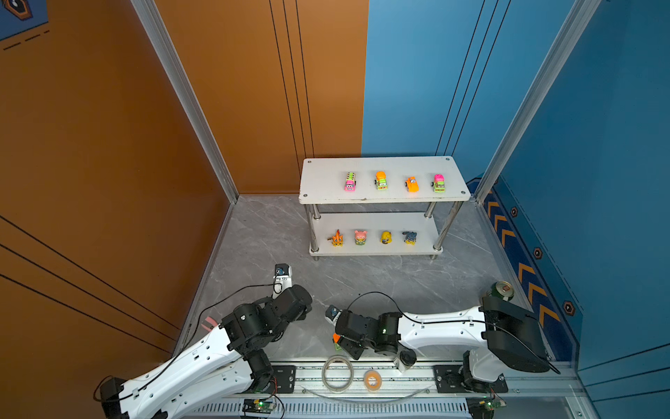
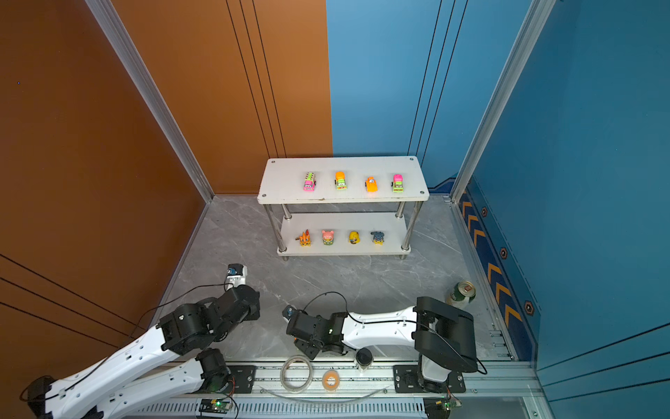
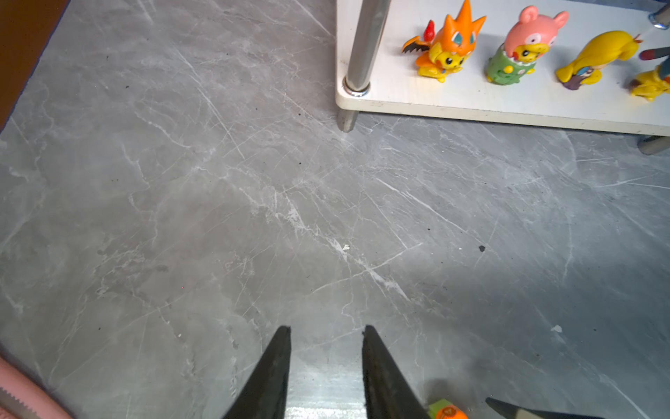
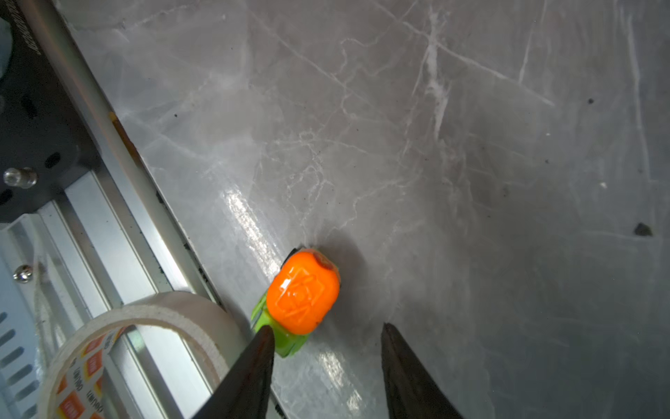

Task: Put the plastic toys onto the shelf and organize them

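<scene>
A robotics lab booth: aluminium frame (image 1: 186, 98), orange wall (image 1: 90, 145), blue wall (image 1: 598, 181), mounting rail (image 1: 420, 379).

Four cars (image 2: 340, 180) line the shelf (image 2: 275, 181) top, four figurines (image 2: 328, 237) below.

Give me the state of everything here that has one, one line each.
Shelf: upright, both boards loaded.
Four cars: on wheels in a row on the top board.
Four figurines: standing in a row on the bottom board.
Orange-and-green car: on the table, not gripped.
Left gripper: open, empty.
Right gripper: open, tips beside that car.
</scene>
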Robot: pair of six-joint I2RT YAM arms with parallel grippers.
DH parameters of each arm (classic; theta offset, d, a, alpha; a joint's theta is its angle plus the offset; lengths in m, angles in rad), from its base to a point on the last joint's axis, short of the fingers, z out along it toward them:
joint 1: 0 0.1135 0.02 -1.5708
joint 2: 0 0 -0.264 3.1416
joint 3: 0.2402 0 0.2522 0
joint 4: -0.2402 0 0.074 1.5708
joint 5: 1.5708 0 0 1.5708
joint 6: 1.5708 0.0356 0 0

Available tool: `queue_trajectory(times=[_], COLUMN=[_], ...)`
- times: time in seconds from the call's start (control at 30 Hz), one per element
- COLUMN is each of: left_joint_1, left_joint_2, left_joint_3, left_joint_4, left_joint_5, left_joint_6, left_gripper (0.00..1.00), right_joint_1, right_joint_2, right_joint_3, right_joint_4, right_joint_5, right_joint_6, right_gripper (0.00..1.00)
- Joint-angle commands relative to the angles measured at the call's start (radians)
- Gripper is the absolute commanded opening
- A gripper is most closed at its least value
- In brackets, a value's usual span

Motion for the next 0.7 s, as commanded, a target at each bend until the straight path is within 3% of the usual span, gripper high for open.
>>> queue_trajectory(times=[0.0,0.17,0.4,0.67], left_joint_1=[0.032,0.085,0.144,0.182], left_joint_2=[-0.02,-0.024,-0.022,-0.024], left_joint_3=[-0.023,-0.039,-0.067,-0.074], left_joint_4=[-0.003,0.02,0.065,0.067], left_joint_5=[0.037,0.078,0.151,0.185], left_joint_6=[-0.007,0.026,0.059,0.089], left_gripper=[0.35,0.35,0.35,0.36], right_joint_1=[0.0,-0.001,-0.03,-0.113], right_joint_2=[0.023,0.06,0.167,0.206], right_joint_3=[0.038,0.062,0.146,0.14], right_joint_4=[0.011,0.016,0.048,0.186], right_joint_5=[-0.02,-0.032,-0.029,-0.111], right_joint_6=[0.023,0.038,0.056,0.118], right_gripper=[0.53,0.55,0.35,0.25])
